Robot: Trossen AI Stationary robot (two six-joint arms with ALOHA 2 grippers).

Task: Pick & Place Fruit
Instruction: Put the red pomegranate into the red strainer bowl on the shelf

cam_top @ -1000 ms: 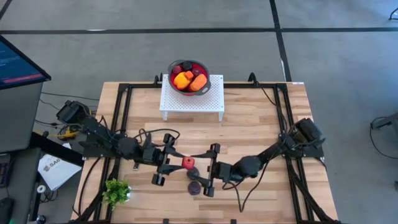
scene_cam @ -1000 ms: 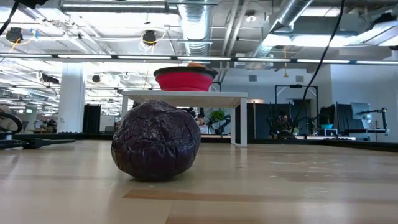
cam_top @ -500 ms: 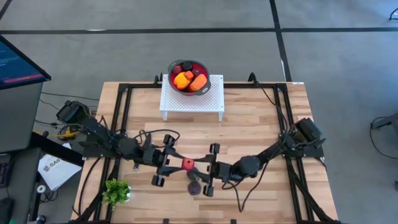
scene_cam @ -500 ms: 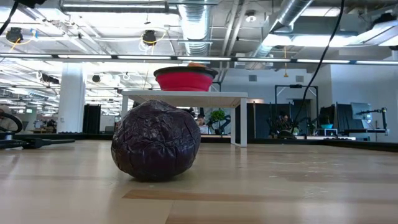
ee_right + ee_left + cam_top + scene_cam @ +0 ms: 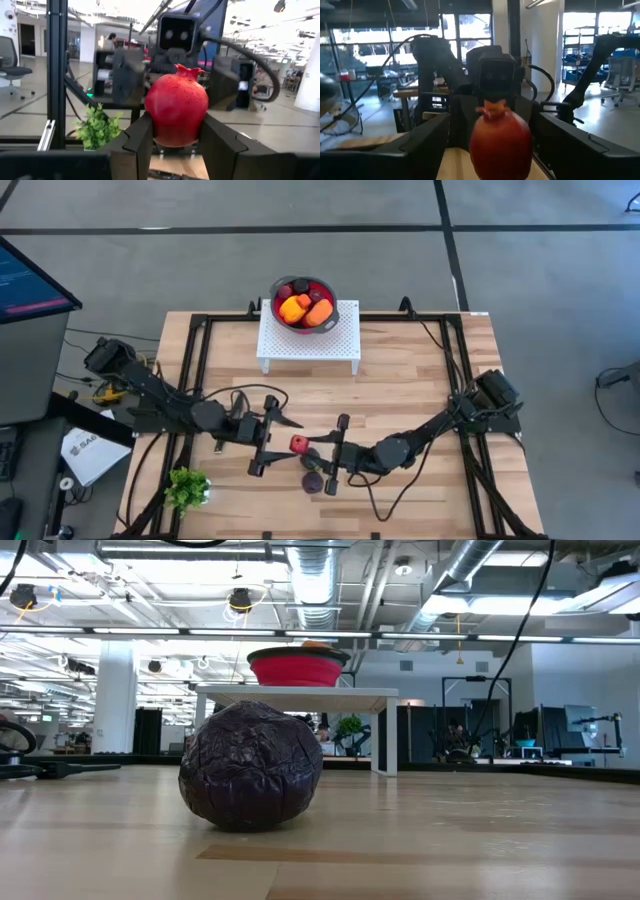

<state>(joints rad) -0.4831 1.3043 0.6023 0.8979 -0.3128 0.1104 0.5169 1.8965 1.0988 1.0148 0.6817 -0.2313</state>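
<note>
Red bowl point(image 5: 303, 303) of fruit point(image 5: 301, 307); right end effector point(image 5: 322, 456) gripping pomegranate point(image 5: 299, 443), left end effector point(image 5: 262, 438) spread.

Setting: light wooden bench point(image 5: 400, 390) with a black metal frame, standing on a grey floor point(image 5: 200, 270) crossed by dark lines; a monitor point(image 5: 30, 280) sits off one corner. Beyond the bench, an open industrial hall: exposed silver ducts point(image 5: 320, 580), long strip lights point(image 5: 300, 633), a white column point(image 5: 115, 695), distant desks and screens. Tall bright windows point(image 5: 465, 30) and shelving point(image 5: 575, 50) line the far side.
</note>
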